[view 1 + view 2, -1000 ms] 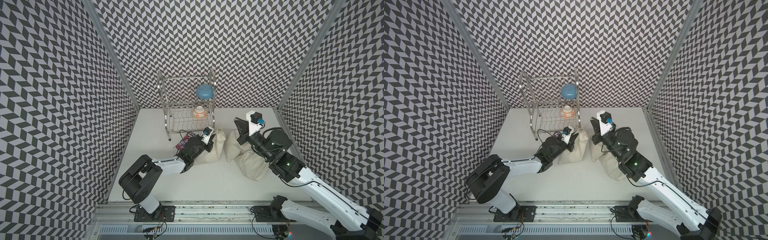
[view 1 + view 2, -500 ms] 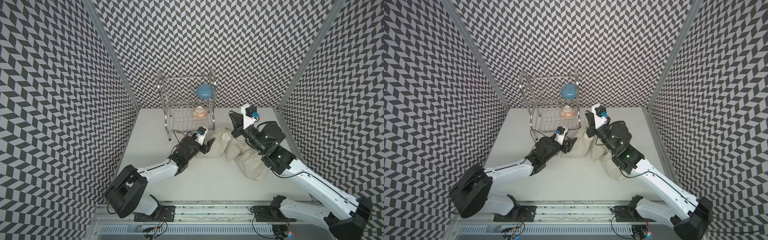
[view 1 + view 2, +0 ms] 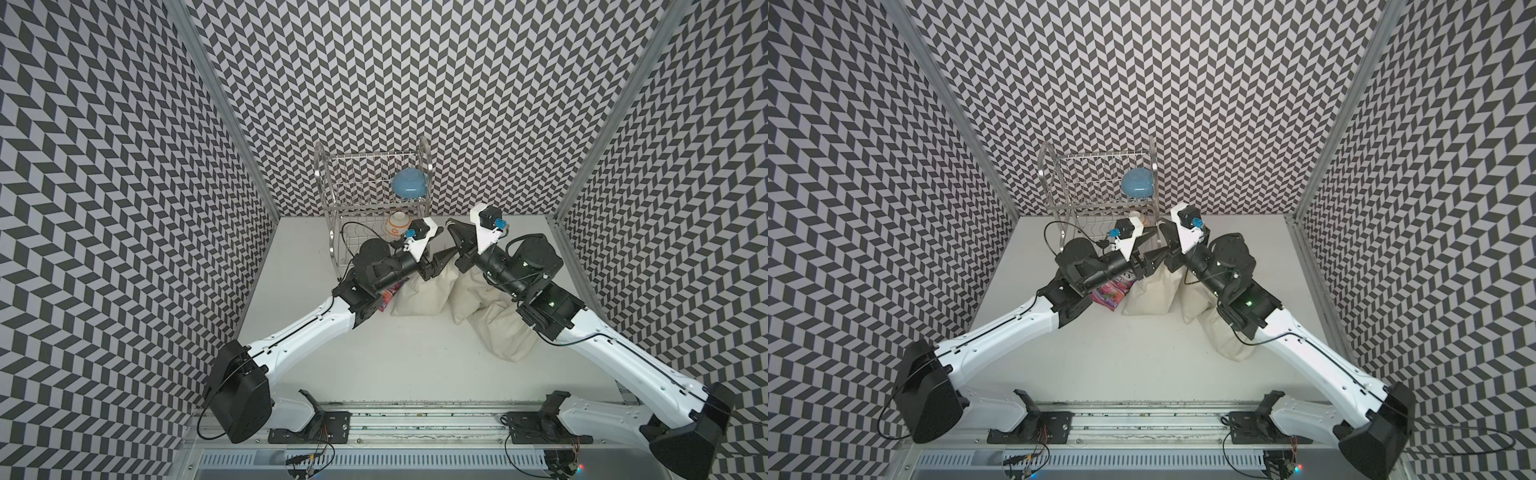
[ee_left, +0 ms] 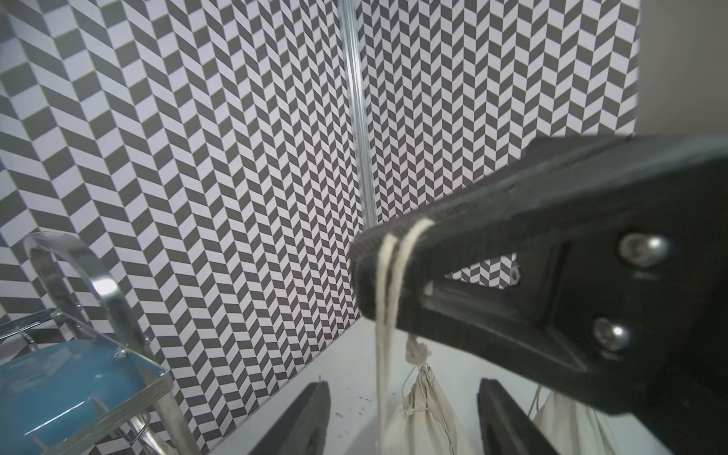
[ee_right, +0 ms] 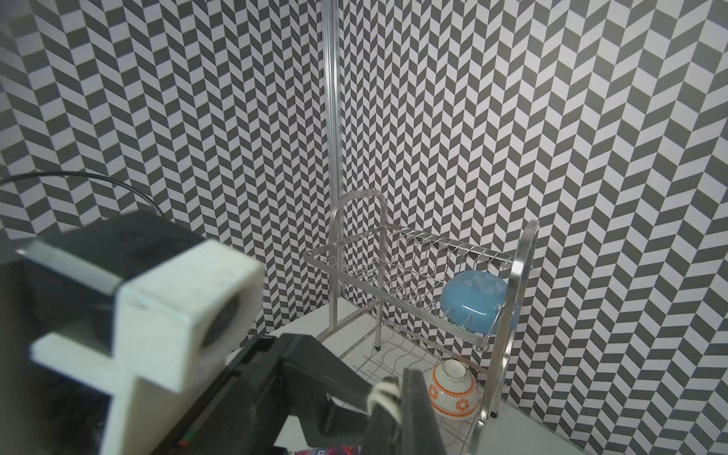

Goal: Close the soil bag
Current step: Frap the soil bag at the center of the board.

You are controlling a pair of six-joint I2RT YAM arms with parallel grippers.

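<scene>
Both arms have swung up and toward the back wall over the last second. The left gripper [image 4: 402, 388], clamped low on the top of the soil bag [image 3: 419, 293] a second ago, now hangs above it with its jaws apart. The right gripper [image 4: 372, 272] has carried the drawstring [image 4: 381, 354] higher, near the dish rack [image 4: 108, 293]. That right gripper is closed on the cord. Two strands cross its tip and drop, fairly straight, between the left one's spread fingers [image 4: 311, 409] toward the bag. The bag sits on the table [image 3: 415, 374] in front of the rack, just beside a second cream sack [image 3: 498, 332]. Its neck looks bunched, though whether the mouth is fully shut cannot be told.

The step in hand seems to be passing the cord from the right gripper to the left. To do it well, the left gripper should probably stay up and close on the strands just under the right one's tip. The right one can then open and let go of the cord. A jerk risks the strands sliding off the tip, lifting the bag, or knocking the rack.
</scene>
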